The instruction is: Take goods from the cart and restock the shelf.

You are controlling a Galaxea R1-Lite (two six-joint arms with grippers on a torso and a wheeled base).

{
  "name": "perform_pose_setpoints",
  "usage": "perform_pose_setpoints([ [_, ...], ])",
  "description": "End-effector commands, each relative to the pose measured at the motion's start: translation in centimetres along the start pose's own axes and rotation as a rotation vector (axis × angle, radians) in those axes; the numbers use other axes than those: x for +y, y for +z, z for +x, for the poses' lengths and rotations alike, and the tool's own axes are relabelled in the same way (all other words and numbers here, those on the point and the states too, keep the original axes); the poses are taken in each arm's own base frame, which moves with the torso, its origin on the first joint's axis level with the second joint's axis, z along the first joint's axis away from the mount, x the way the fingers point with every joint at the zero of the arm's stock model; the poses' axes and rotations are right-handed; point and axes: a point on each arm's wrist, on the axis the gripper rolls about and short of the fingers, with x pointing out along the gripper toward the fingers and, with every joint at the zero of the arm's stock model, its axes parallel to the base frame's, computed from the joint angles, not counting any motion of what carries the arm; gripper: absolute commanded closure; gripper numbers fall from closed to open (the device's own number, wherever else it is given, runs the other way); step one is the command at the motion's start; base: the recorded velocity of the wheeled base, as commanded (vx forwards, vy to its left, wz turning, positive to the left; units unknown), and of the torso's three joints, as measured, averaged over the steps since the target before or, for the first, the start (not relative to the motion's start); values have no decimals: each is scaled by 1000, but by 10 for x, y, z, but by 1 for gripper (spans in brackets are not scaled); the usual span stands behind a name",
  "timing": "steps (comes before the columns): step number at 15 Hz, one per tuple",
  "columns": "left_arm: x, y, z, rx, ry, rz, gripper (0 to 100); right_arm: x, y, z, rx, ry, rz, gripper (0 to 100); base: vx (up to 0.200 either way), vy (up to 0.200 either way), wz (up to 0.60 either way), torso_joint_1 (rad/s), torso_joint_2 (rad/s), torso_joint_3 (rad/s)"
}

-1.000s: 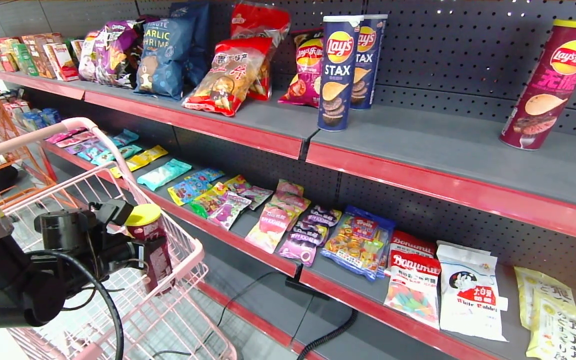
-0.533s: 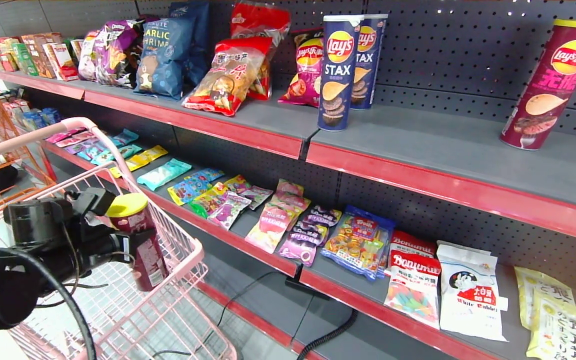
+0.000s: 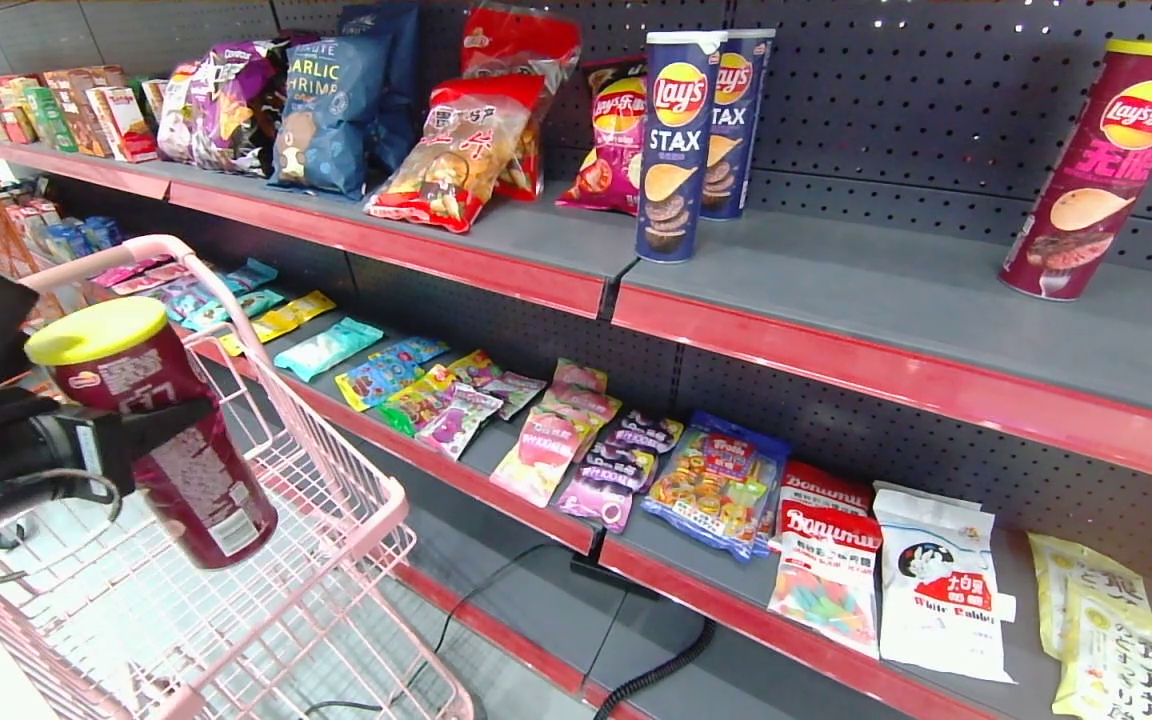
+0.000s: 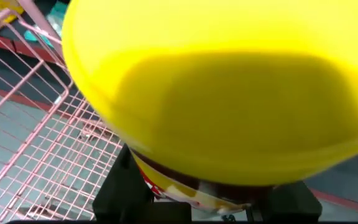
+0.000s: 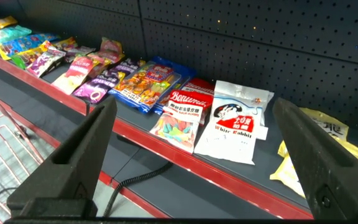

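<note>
A maroon chip can (image 3: 171, 440) with a yellow lid is held upright above the pink cart (image 3: 361, 510), at the lower left of the head view. My left gripper (image 3: 151, 425) is shut on the can's upper body. In the left wrist view the can's yellow lid (image 4: 216, 106) looms close, with the left gripper (image 4: 204, 199) below it and the cart's wire floor (image 4: 36, 137) underneath. A matching maroon can (image 3: 1096, 170) stands on the upper shelf (image 3: 886, 290) at the far right. My right gripper (image 5: 197, 162) is open and holds nothing, facing the lower shelf.
Two blue chip cans (image 3: 681, 150) and several snack bags (image 3: 456, 150) stand on the upper shelf; bare shelf lies between the blue cans and the maroon one. Candy packets (image 3: 716, 490) cover the lower shelf. A black cable (image 3: 656, 670) lies on the floor.
My left gripper has lifted the maroon can up out of the cart and drawn it leftward, closer to the head camera. The shelf goods have not moved.
</note>
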Motion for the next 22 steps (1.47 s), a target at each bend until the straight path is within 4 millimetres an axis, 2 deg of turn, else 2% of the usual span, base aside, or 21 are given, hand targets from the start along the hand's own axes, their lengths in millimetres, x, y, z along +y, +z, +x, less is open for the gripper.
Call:
perform_pose_setpoints([
  [1, -27, 21, -68, -158, -12, 62, 100, 0, 0, 0, 1, 1, -1, 0, 0, 0, 0, 0, 0, 0],
  [4, -39, 15, -91, -167, -34, 81, 100, 0, 0, 0, 1, 2, -1, 0, 0, 0, 0, 44, -125, -86],
  [6, -40, 15, -96, -186, -16, 86, 100, 0, 0, 0, 1, 2, -1, 0, 0, 0, 0, 141, -427, -281],
  [15, -46, 15, -116, -257, 5, 107, 100, 0, 0, 0, 1, 1, 0, 0, 0, 0, 0, 214, -557, -346],
  [22, -48, 13, -120, -270, 11, 111, 100, 0, 0, 0, 1, 1, 2, 0, 0, 0, 0, 177, -422, -240],
])
